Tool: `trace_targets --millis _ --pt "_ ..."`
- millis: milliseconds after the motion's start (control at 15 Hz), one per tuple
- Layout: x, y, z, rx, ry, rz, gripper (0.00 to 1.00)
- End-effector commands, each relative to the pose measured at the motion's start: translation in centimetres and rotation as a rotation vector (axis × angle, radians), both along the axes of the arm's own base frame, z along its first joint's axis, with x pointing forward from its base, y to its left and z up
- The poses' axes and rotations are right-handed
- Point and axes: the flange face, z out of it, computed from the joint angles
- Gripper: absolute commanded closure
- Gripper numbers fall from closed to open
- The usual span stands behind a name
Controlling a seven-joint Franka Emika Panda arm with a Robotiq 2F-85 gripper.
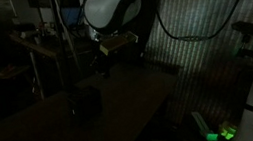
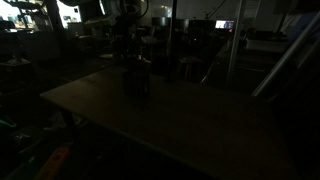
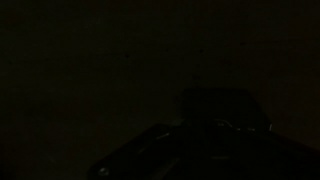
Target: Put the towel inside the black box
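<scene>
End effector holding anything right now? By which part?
Cannot tell. The end effector is shut near the black box, but the frames are too dark to show anything in it.

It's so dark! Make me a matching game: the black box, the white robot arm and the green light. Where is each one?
Things:
1. black box
2. white robot arm
3. green light

Places:
A. low down, beside the table
B. standing on the tabletop
C. high up, above the table

Pairs: 1-B, 2-C, 3-A
</scene>
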Motion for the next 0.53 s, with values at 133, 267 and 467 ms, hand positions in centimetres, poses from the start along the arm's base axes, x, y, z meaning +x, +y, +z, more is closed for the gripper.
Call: trace_targets --millis 133,267,467 --pt "-3.8 1.7 1.7 0.006 -0.063 -0.065 0.6" --pt "-5.2 2.6 1.9 0.019 -0.07 -0.079 0.47" --pt "-4.2 2.5 1.2 0.004 -0.04 -0.061 0.49"
